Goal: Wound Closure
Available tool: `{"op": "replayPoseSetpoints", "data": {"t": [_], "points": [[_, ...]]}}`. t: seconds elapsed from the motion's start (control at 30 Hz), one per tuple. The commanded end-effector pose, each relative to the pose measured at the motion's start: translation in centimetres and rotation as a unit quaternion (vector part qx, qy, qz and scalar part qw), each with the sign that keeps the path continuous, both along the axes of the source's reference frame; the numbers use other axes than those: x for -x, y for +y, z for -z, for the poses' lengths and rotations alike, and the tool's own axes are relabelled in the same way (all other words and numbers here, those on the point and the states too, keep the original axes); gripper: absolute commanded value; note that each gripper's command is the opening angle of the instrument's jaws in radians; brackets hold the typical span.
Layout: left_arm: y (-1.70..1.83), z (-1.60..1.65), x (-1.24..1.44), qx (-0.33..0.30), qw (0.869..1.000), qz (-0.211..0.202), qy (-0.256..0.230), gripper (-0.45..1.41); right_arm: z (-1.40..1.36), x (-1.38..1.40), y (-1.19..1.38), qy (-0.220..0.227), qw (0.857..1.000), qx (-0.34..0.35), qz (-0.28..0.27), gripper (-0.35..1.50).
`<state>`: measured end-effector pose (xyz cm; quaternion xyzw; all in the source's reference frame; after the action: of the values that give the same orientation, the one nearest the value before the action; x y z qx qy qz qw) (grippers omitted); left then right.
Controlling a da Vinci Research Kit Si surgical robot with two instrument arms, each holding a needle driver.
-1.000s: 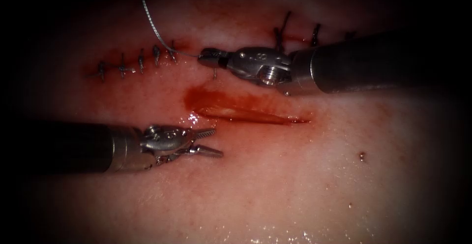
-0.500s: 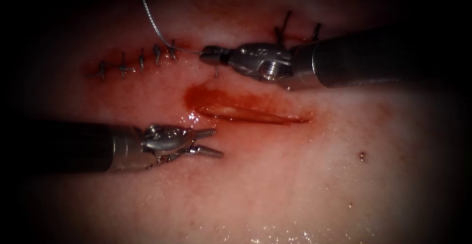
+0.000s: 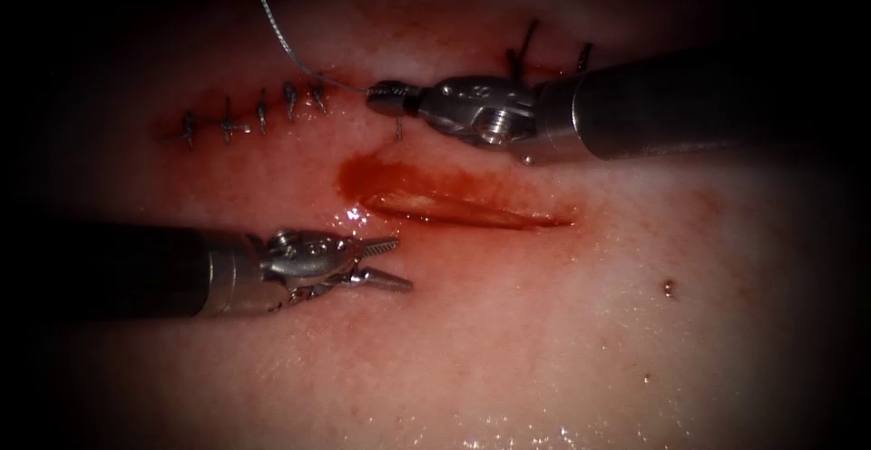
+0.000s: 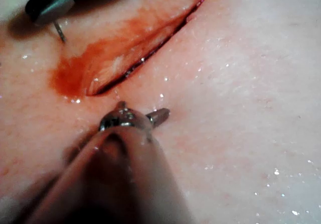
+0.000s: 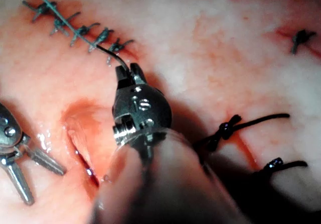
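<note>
My right tool's jaws (image 3: pixel 376 96) are shut on the curved needle (image 3: pixel 397 129), just above the left end of the open cut (image 3: pixel 472 212). The needle's short end hangs down from the jaws toward the tissue (image 3: pixel 508 341); I cannot tell whether it touches. In the right wrist view the needle's (image 5: pixel 114 56) other end curves out of the right tool's jaws (image 5: pixel 129 72) to the thread (image 5: pixel 55 10). In the endoscope view the thread (image 3: pixel 281 42) rises up and left. My left tool (image 3: pixel 401 264) stands open and holds nothing, below and left of the cut (image 4: pixel 145 53).
A row of tied stitches (image 3: pixel 254 112) closes an earlier cut at the upper left. More dark knots (image 3: pixel 522 51) sit behind the right tool's shaft (image 3: pixel 653 105). Red fluid (image 3: pixel 381 178) pools at the open cut's left end. The left shaft (image 3: pixel 118 273) lies low on the left.
My right tool has lifted slightly with the needle, and the thread between it and the stitch row has drawn straighter. The left tool has not moved.
</note>
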<state>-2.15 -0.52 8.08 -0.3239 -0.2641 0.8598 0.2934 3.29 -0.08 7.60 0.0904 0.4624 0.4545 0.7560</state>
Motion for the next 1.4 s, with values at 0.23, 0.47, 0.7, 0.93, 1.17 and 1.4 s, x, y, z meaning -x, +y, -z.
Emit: {"op": "replayPoseSetpoints", "data": {"t": [0.23, 0.47, 0.7, 0.93, 1.17, 1.4], "points": [[-0.10, -0.04, 0.02, -0.002, 1.000, -0.005, -0.003, 0.59, -0.14, -0.17, -0.14, 0.073, 0.986, -0.147, -0.006, -0.35], [-0.12, -0.03, -0.05, -0.003, 1.000, -0.012, -0.004, 0.59, -0.20, -0.18, -0.24, 0.119, 0.959, -0.257, -0.016, -0.35], [-0.15, -0.01, -0.14, -0.005, 1.000, -0.018, -0.004, 0.59, -0.18, -0.25, -0.45, 0.155, 0.932, -0.328, -0.003, -0.35], [-0.17, 0.01, -0.23, -0.008, 0.999, -0.029, -0.010, 0.59, -0.14, -0.31, -0.68, 0.161, 0.921, -0.356, 0.014, -0.35], [-0.20, 0.07, -0.44, -0.012, 0.998, -0.051, -0.024, 0.62, -0.14, -0.27, -0.87, 0.163, 0.909, -0.383, 0.023, -0.35], [-0.22, 0.09, -0.53, -0.015, 0.998, -0.057, -0.025, 0.62, -0.19, -0.22, -0.73, 0.165, 0.937, -0.309, -0.003, 0.15]]}}
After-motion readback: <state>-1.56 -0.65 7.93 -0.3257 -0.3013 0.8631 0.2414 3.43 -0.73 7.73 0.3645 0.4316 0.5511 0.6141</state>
